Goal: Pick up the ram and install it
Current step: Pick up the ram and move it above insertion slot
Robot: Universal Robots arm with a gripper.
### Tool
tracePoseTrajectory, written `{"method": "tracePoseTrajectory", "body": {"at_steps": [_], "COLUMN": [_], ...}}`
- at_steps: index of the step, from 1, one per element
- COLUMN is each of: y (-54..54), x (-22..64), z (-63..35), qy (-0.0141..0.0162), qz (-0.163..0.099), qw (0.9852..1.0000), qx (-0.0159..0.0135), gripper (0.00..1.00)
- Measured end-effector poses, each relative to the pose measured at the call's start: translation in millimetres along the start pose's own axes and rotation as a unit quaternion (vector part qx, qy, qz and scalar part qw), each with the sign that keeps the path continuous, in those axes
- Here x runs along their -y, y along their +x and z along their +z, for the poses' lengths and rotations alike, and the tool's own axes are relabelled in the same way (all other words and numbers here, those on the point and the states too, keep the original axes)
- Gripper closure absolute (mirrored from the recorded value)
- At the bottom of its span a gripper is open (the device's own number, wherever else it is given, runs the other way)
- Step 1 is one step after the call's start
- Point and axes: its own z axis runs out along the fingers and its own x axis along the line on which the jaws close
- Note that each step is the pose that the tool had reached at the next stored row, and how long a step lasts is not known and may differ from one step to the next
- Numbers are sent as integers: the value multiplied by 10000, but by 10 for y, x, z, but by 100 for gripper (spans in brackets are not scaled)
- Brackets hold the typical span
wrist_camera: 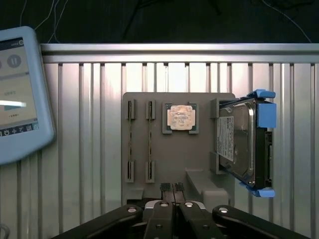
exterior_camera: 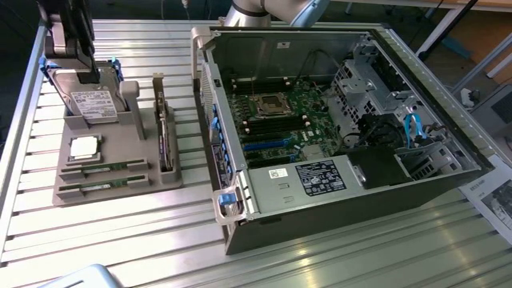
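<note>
Grey holder (exterior_camera: 96, 196): on the slatted worktop (exterior_camera: 120, 234), exterior view's left of the open PC case (exterior_camera: 336, 216)
Ram: far stick (exterior_camera: 104, 167) and near stick (exterior_camera: 102, 183) both sitting in their slots at the holder's near end, just nearer than the processor chip (exterior_camera: 84, 148)
Hard drive (exterior_camera: 95, 105): at the holder's far end
Hand (wrist_camera: 172, 188): fingers squeezed shut, nothing in them, hovering above the holder, clear of both sticks

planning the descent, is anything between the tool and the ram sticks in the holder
Nothing visible is. The shut tool hangs over the gray holder, and both ram sticks lie uncovered in their slots, apart from the processor chip and hard drive.
</note>
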Motion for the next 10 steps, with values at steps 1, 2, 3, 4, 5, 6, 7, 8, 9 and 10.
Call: {"method": "tracePoseTrajectory", "body": {"at_steps": [1, 2, 3, 4, 5, 6, 7, 8, 9, 10], "y": [5, 10, 17, 26, 41, 52, 64, 76, 88, 106], "x": [0, 0, 0, -1, -1, -2, -3, -3, -4, -5], "z": [0, 0, 0, 1, 0, 1, 1, 0, 0, 0], "qy": [0, 1, 1, 1, 0, 1, 1, 0, 0, 0], "qz": [0, -1, -1, -1, -1, -1, -1, -1, -1, -1], "qw": [10000, 10000, 10000, 10000, 10000, 10000, 10000, 10000, 10000, 10000], "qx": [0, 0, 1, 1, 0, 0, 0, 0, 0, 0], "gripper": [90, 90, 90, 90, 90, 90, 90, 90, 90, 90]}}
